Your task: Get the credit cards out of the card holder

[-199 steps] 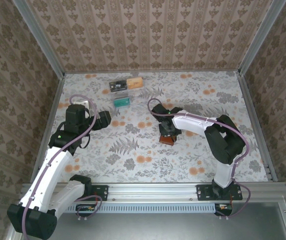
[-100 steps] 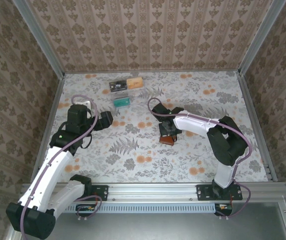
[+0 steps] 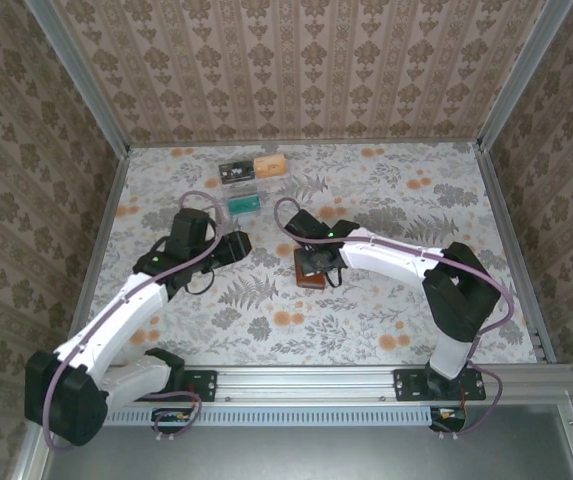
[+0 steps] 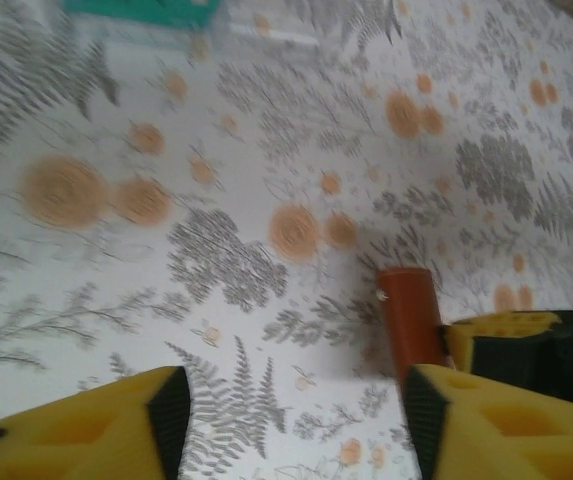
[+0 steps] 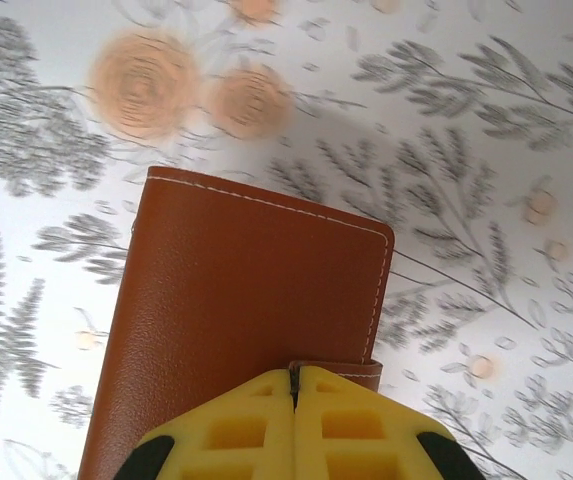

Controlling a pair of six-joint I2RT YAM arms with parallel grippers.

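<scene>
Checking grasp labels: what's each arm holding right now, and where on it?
Right gripper pinches the reddish-brown leather folding card holder at its edge, by the small tab. Left gripper holds nothing, fingers apart above the floral table.

The right hand (image 3: 312, 262) is carrying the card holder (image 3: 309, 281) leftward above the worktop (image 3: 396, 195), from right of centre toward the frame's middle. The left hand (image 3: 234, 246) is swinging rightward from the left side, nearing the holder.

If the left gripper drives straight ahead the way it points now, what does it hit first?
Probably the patterned table. The card holder lies just off the line of the left gripper and might get brushed; depth is unclear.
</scene>
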